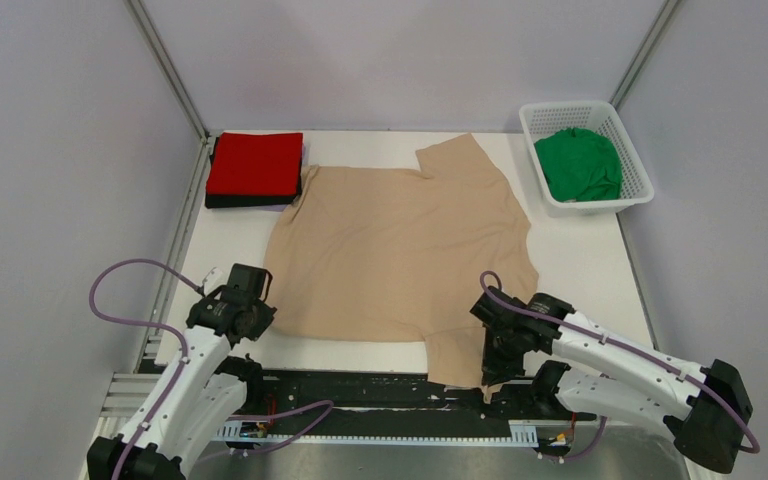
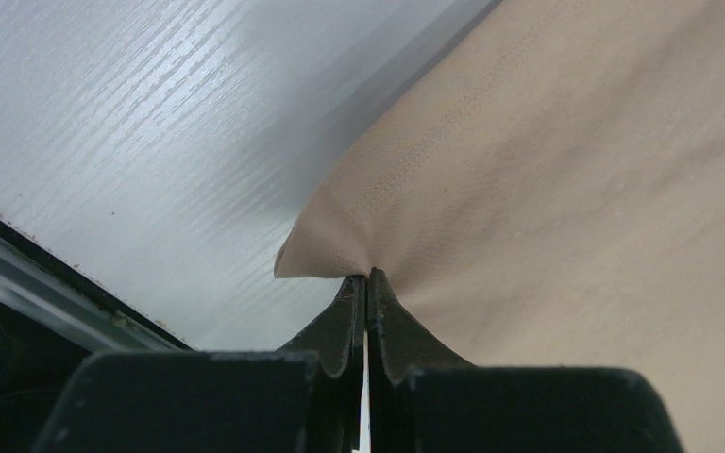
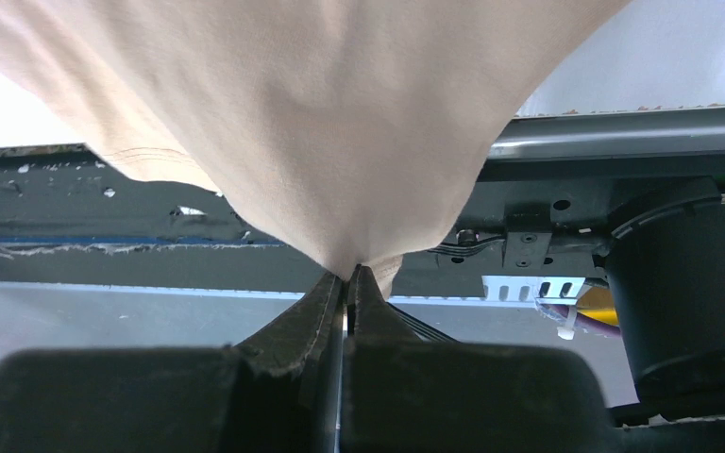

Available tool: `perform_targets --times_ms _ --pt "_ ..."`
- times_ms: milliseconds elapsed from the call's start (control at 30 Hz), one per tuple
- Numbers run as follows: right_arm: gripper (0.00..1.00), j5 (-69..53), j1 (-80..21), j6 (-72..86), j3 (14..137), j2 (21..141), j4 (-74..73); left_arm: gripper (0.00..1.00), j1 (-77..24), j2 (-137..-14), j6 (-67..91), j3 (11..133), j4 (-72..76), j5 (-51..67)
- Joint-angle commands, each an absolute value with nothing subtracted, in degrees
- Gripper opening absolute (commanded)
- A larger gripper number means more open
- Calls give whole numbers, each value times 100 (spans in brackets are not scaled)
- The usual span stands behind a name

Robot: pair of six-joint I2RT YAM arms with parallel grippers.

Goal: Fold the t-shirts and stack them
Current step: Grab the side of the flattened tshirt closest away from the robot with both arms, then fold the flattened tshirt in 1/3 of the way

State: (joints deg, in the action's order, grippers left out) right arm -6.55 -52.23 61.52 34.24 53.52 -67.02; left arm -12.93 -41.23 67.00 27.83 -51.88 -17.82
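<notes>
A beige-tan t-shirt (image 1: 400, 250) lies spread over the middle of the white table. My left gripper (image 1: 256, 322) is shut on its near left corner (image 2: 340, 247), low at the table. My right gripper (image 1: 491, 372) is shut on the near right sleeve (image 3: 340, 142), which hangs over the black front rail. A folded red t-shirt (image 1: 256, 163) lies on a folded black t-shirt (image 1: 252, 202) at the far left. A green t-shirt (image 1: 578, 164) sits crumpled in the basket.
The white lattice basket (image 1: 545, 115) stands at the far right corner. Metal frame posts (image 1: 168, 68) rise at the back corners. The black front rail (image 1: 360, 390) runs along the near table edge, and the arm's base (image 3: 689, 283) shows in the right wrist view.
</notes>
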Motion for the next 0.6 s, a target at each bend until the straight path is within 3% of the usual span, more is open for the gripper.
perform_targets --times_ms 0,267,567 --pt "0 -552 -5273 6346 3523 5017 -6856 0 -1263 -4039 6697 2739 -5514 -1674" --pt "0 919 -4653 5812 4040 5147 -5538 0 -1259 -4769 6298 3208 -4461 -1420" --pt "0 890 -3148 4096 4880 5661 -4310 0 -1252 -6428 5948 4160 -3516 -1428"
